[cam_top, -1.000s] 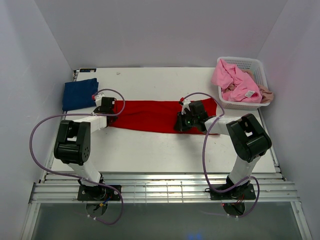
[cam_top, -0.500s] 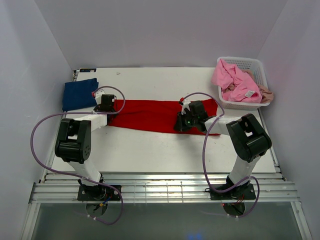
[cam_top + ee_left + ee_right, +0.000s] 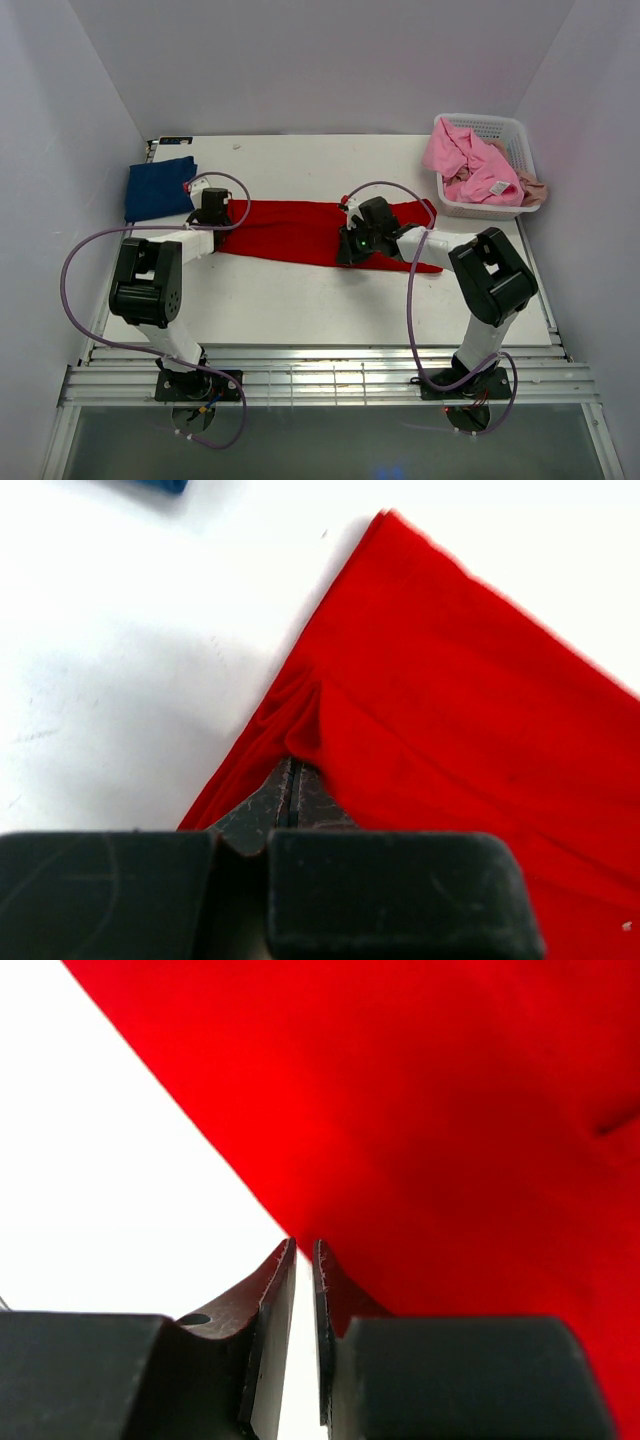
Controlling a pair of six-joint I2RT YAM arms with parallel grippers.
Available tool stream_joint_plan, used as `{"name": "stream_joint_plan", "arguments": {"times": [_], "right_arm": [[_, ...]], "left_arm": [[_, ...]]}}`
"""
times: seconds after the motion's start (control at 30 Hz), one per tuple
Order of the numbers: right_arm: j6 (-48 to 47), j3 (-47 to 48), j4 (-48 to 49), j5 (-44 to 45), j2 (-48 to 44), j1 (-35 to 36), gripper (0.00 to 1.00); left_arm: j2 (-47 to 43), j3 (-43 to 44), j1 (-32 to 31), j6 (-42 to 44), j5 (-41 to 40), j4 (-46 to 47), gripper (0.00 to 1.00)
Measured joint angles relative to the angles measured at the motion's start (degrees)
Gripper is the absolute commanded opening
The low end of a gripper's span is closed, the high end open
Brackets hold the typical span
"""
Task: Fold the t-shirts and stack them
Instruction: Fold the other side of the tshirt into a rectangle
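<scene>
Your left gripper [image 3: 293, 772] pinches the left end of the red shirt [image 3: 290, 225], stretched flat across the middle of the table [image 3: 300, 300] apparently for folding, while your right gripper [image 3: 303, 1252], jaws pressed almost together, sits at its near edge, grip on cloth unclear.

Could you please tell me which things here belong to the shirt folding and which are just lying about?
For the job: red shirt, navy shirt, pink shirt, beige shirt.
Lying about: white basket, which holds the pink and beige ones.
</scene>
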Motion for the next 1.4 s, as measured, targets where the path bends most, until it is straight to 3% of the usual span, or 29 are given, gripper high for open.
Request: {"name": "stream_joint_plan", "arguments": {"times": [0.43, 0.93, 1.07, 1.3, 1.37, 1.4], "right_arm": [[0.5, -2.08, 0.07, -0.46, 0.76, 1.66, 0.18], [0.83, -3.19, 3.41, -0.09, 0.68, 3.21, 0.19], [0.61, -3.37, -0.26, 2.19, -2.03, 3.61, 0.2], [-0.02, -3.02, -7.96, 9.77, -16.61, 3.82, 0.23], [-0.33, -2.14, -9.46, 13.6, -18.91, 3.8, 0.21], [-0.44, -1.84, -10.08, 15.1, -19.47, 3.63, 0.15]], "left_arm": [[0.94, 3.02, 0.0, 0.59, 0.04, 3.82, 0.0], [11.19, 10.58, 0.0, 1.46, -1.81, 5.14, 0.0], [5.73, 7.8, 0.0, 1.36, -4.04, 5.33, 0.0], [-13.27, 1.14, -0.9, 1.27, -6.19, 8.81, 0.0], [-15.58, 0.72, -1.79, 2.32, -4.92, 11.28, 0.0], [-15.54, 0.98, -2.21, 2.99, -3.78, 12.24, 0.0]]}}
